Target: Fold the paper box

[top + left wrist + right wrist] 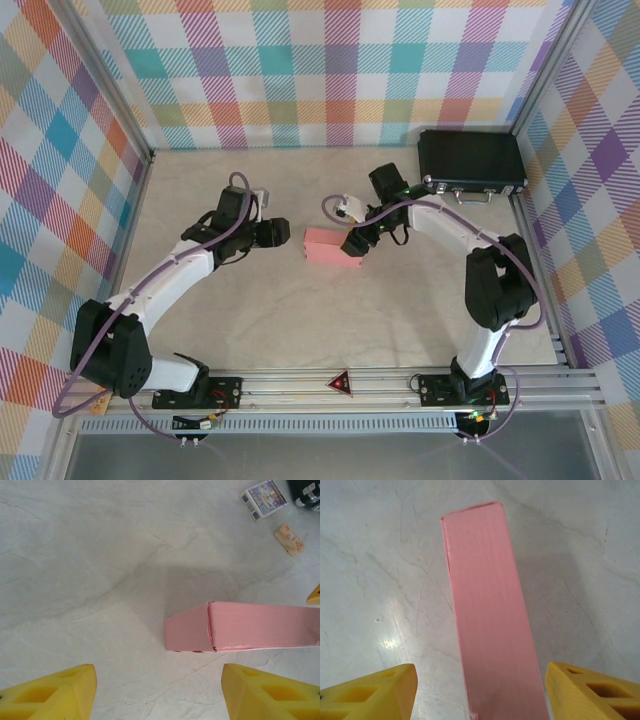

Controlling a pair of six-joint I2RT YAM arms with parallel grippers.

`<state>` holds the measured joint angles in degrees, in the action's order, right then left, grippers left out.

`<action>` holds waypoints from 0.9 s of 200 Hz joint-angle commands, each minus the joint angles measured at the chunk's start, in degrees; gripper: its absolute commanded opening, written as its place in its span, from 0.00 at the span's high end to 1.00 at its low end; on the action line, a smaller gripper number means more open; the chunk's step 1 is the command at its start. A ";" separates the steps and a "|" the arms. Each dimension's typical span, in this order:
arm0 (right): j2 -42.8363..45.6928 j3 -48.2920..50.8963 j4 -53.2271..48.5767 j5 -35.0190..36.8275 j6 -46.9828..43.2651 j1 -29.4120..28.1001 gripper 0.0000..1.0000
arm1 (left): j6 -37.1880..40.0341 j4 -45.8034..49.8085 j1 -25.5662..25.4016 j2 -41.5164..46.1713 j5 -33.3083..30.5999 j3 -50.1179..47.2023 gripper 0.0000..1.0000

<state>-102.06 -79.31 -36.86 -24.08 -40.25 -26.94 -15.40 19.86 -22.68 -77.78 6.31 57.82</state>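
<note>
While both pincers are hanging released at either end of it, the salmon-pink thin-cardboard paper box (328, 245) is lying roughly mid-table on the pale marble-patterned table (250, 320). It is looking like a closed, shallow rectangular box rather than a flat sheet. The left gripper (283, 233) is hovering just beside the box's left end. In its wrist view its yellow wedge-shaped fingers (55, 692) are standing wide apart with bare table between them, and the box (240, 627) is lying just beyond them. The right gripper (357, 243) is sitting over the opposite end. From its wrist the box (487, 605) is running lengthwise between its spread fingers (370, 692). A clear gap is showing on one side, so it is grasping nothing. Whether the other finger is brushing the cardboard I cannot tell. A large black hard case (472, 163) is resting well apart at the far right corner.

Judging by this, the folding itself is looking finished or nearly so, and the step in hand is letting go. The end facing the left wrist is showing a seam (210, 627) that is gaping slightly. The next move is probably the right gripper closing again at the box's right end.
</note>
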 commanded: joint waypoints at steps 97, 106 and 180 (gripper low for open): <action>-5.91 -2.96 0.37 11.22 -10.55 -3.64 0.37 | 0.68 1.05 1.63 3.28 -0.51 -2.19 0.34; -5.98 -2.87 0.64 12.16 -10.94 -3.82 0.41 | 0.78 1.06 1.76 3.28 -0.55 -2.14 0.34; -2.48 4.65 15.54 23.90 -13.82 -6.93 0.62 | 0.77 1.06 2.55 4.51 -1.24 -2.85 0.34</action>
<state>-106.56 -78.76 -29.36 -7.18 -51.77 -32.64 -15.40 19.97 -20.86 -75.22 6.26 56.01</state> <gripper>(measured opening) 0.420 0.663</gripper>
